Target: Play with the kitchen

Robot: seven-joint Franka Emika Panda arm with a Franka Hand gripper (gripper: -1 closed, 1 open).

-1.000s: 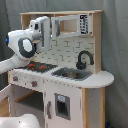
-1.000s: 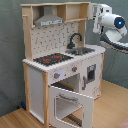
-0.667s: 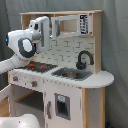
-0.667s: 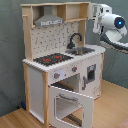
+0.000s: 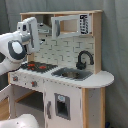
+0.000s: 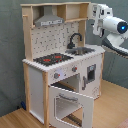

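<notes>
Nothing but the arm has visibly moved. At centre frame in both exterior views stands the kitchen, oven door hanging open. In the second exterior view the tool hovers upper right, beside the top shelf, hob and tap lower left of it; its grip I cannot tell.

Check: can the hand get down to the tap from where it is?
Probably yes. The hand sits high beside the kitchen's top shelf, and the black tap stands below it by the sink with nothing visible between them.
</notes>
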